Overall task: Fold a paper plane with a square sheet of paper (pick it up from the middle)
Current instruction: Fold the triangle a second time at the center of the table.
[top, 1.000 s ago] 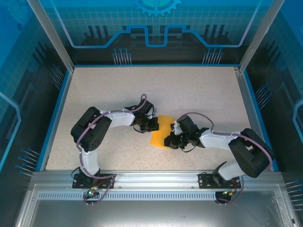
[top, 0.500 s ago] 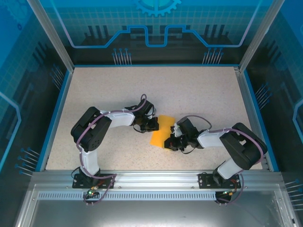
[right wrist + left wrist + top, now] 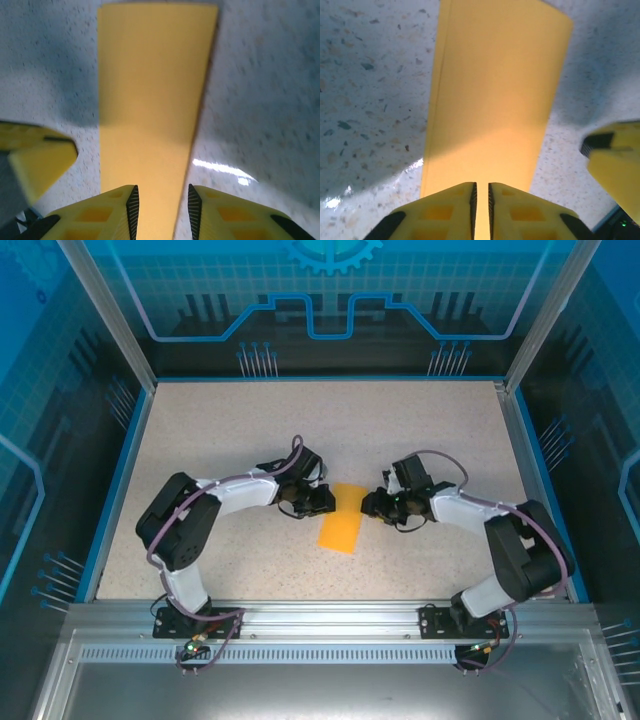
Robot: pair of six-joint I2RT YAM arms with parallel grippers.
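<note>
Thin orange-yellow square sheet of paper (image 3: 343, 518) lies doubled as narrow strip at centre of overhead frame, flat on speckled beige table top (image 3: 230, 440). Folded edge runs along right side in left wrist view.

Left gripper (image 3: 322, 503) at strip's upper-left end, jaws nearly together, thin slit only (not nipping paper; pressing on it or not: cannot tell). Whether pinning strip against sliding or rising off it: cannot tell either.

Right gripper (image 3: 368, 506) opposite, at strip's upper right, jaws apart, strip's end seen between them in right wrist view. Probably placed ready for next fold.

First fold looks done; nose folds remain.
</note>
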